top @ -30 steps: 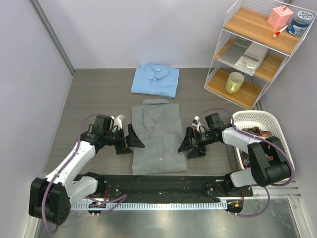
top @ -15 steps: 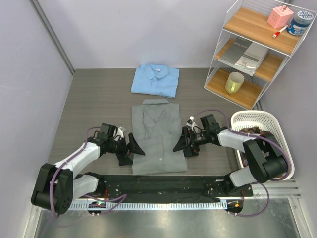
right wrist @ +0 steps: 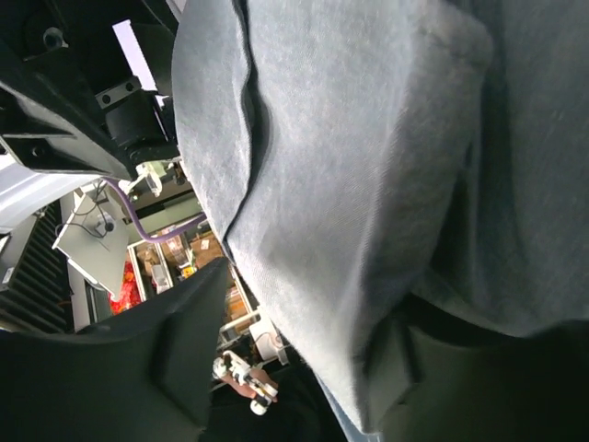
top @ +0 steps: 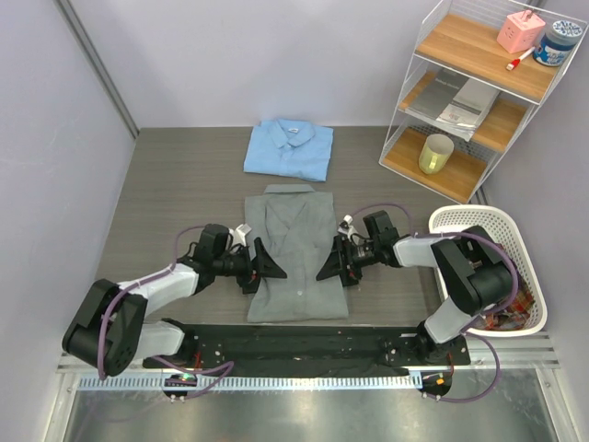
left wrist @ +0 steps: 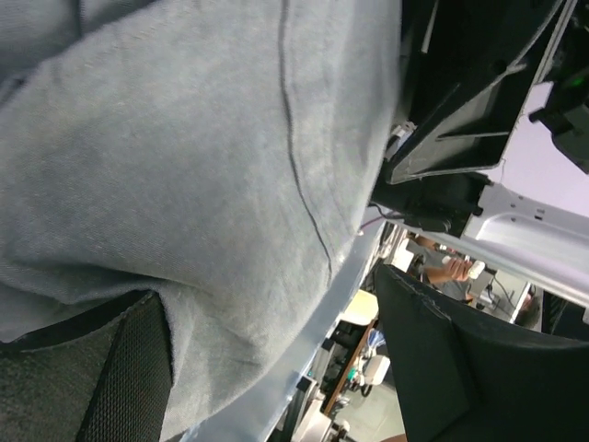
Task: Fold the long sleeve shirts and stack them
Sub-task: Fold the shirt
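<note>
Since grey shirt (top: 296,267), flat on table (top: 175,184), looks soft and floppy, I'd pinch all layers at side edges. Jaws apart on left gripper (top: 270,267) and right gripper (top: 327,267), straddling those edges. Behind, blue shirt (top: 288,149) folded.

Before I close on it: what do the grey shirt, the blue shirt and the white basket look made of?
Grey shirt: matte woven cloth, perhaps cotton or a blend; the wrist views show a fine weave, a stitched seam and soft folds. Blue shirt: similar thin matte cloth, neatly creased at the collar. Basket: probably moulded white plastic, slightly shiny, with slotted walls.
</note>
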`<move>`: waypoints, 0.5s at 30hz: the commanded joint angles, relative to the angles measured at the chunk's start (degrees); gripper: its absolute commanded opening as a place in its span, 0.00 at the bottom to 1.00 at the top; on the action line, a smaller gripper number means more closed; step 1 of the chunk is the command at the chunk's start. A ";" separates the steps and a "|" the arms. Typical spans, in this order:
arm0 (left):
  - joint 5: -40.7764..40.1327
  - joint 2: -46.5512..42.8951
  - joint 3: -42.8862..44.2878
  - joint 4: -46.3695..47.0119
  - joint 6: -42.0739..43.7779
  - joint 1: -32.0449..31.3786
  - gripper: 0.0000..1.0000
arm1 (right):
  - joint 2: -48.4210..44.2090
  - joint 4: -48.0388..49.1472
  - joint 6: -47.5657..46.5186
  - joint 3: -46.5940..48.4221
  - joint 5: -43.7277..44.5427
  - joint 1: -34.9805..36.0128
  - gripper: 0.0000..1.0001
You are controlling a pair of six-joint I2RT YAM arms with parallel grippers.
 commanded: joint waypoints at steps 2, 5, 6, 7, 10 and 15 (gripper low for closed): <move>-3.27 1.51 0.63 -0.14 0.87 0.04 0.75 | 2.17 0.60 -2.62 2.73 1.21 0.46 0.44; -3.71 -0.68 2.30 -5.24 3.41 0.21 0.53 | 1.56 -5.45 -7.98 3.35 2.01 0.38 0.24; -3.62 -1.73 2.83 -8.30 5.07 0.13 0.42 | 0.51 -6.79 -9.30 3.43 3.40 0.46 0.20; -4.67 -4.00 4.66 -11.12 6.39 0.13 0.38 | 0.07 -7.32 -10.62 3.26 3.59 0.46 0.15; -9.13 -7.71 7.22 -23.33 10.95 0.13 0.28 | -2.39 -9.26 -12.03 2.65 7.01 0.29 0.08; -17.86 -8.78 8.90 -35.49 13.36 0.30 0.31 | -2.31 -9.17 -12.39 2.99 10.00 0.29 0.07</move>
